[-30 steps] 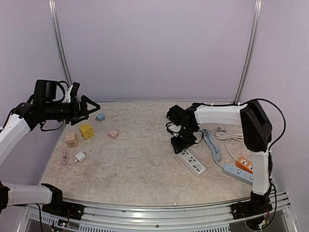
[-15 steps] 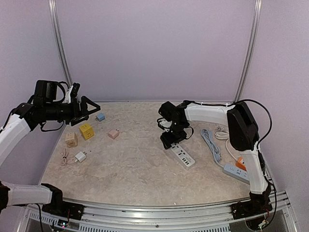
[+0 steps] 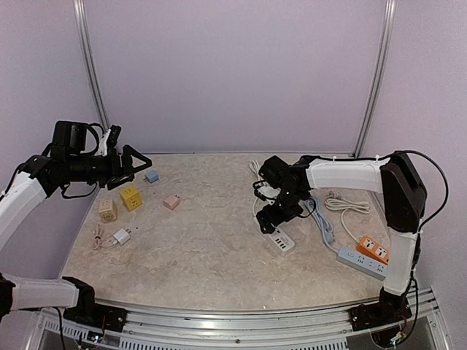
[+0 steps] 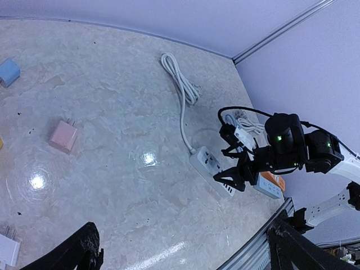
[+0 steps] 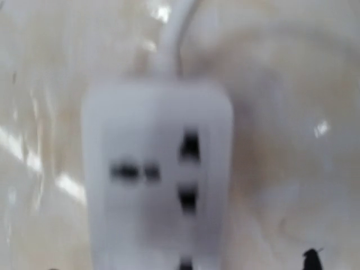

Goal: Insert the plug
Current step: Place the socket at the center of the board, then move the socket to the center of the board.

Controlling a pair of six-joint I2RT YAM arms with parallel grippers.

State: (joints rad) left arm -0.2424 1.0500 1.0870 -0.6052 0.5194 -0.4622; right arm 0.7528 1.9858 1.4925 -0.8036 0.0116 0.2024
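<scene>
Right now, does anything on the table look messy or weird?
Nothing is broken or spilled. The white power strip lies crooked in the middle with its visible sockets empty, and the little plugs sit scattered far off on the left side.

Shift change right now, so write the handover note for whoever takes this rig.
Left hand: open, empty, raised over the left of the table.
Right hand: looks open, empty, low over the cord end of the white power strip.
Plugs: pink adapter and white charger lie loose on the left, far from the strip.
Done: no plug in the strip yet.
Left: pick a plug, carry it over, insert it.
</scene>
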